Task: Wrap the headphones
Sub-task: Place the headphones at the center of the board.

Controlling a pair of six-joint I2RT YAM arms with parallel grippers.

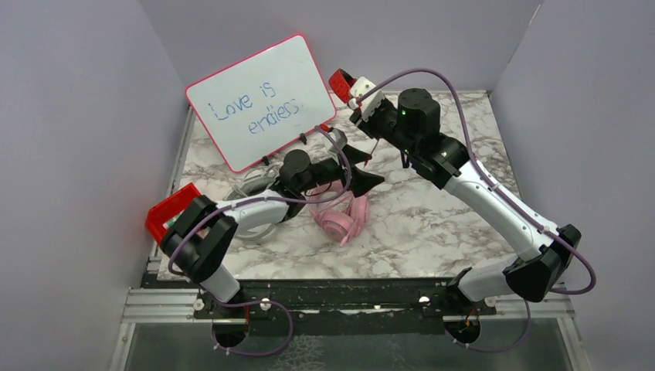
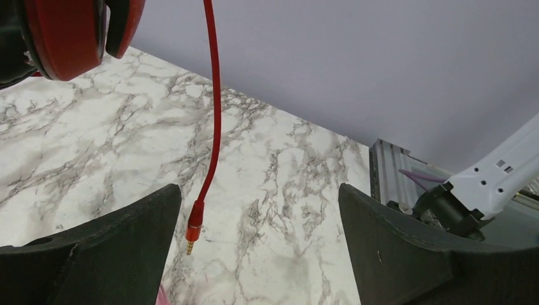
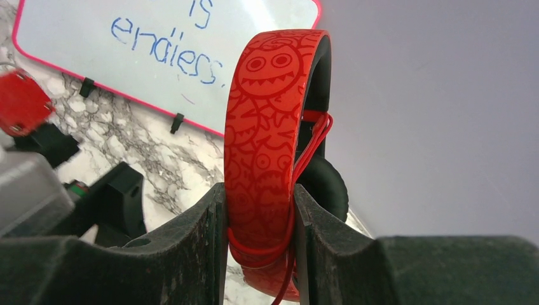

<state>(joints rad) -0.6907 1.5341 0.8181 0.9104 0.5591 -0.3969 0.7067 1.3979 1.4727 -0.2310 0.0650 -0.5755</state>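
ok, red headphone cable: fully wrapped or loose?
Partly wrapped. The cable loops the headband a few times in the right gripper; the rest hangs free, plug dangling over the table.

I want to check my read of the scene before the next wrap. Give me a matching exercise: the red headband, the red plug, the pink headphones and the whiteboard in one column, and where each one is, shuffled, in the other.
Things
1. red headband
2. red plug
3. pink headphones
4. whiteboard

Places
a. lying on the table beside the left arm
b. clamped between the right jaws
c. propped up at the back, left of centre
d. hanging on its cable between the open left jaws

Pairs: 1-b, 2-d, 3-a, 4-c
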